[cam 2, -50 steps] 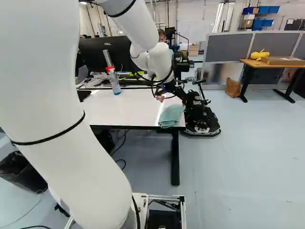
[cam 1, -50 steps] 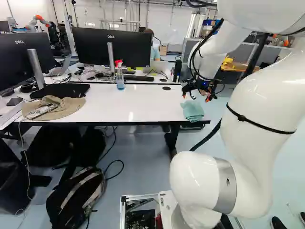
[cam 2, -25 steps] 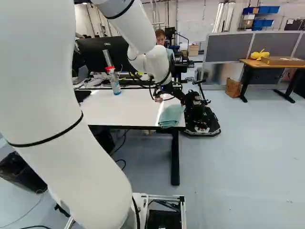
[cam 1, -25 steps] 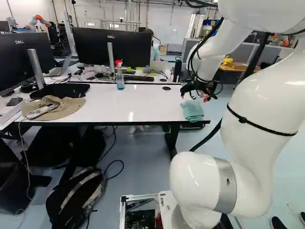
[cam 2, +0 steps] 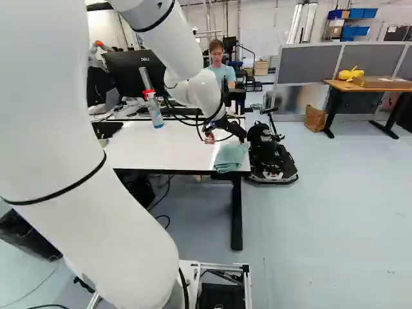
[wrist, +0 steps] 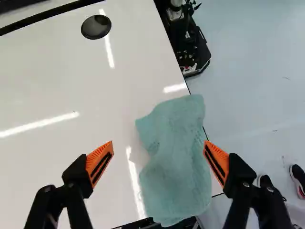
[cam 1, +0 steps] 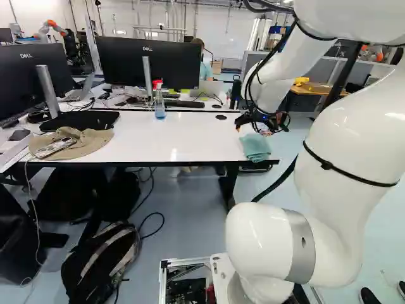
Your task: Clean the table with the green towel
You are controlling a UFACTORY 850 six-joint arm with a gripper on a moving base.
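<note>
At nine o'clock on the counter point(cam 1: 142, 139), a hat point(cam 1: 93, 144) carries a phone point(cam 1: 56, 149); only the left base view shows them. A spray bottle point(cam 1: 159, 107) stands at twelve. The claw point(cam 1: 253, 131), fingers spread wide, hangs above the green towel point(cam 1: 257, 149), at four o'clock by the corner. The wrist view shows its long axis running twelve to six, ahead of the claw point(wrist: 158, 147) and nearly lengthwise.

Flr point(cam 2: 328, 212) pale blue-grey; far wall point(cam 1: 224, 39) white, w/ vert. pipes point(cam 2: 297, 22). Grey partitions point(cam 2: 309, 63) far R, wood-top desk point(cam 2: 341, 84) just nearer, blue bins point(cam 2: 364, 13) behind.
</note>
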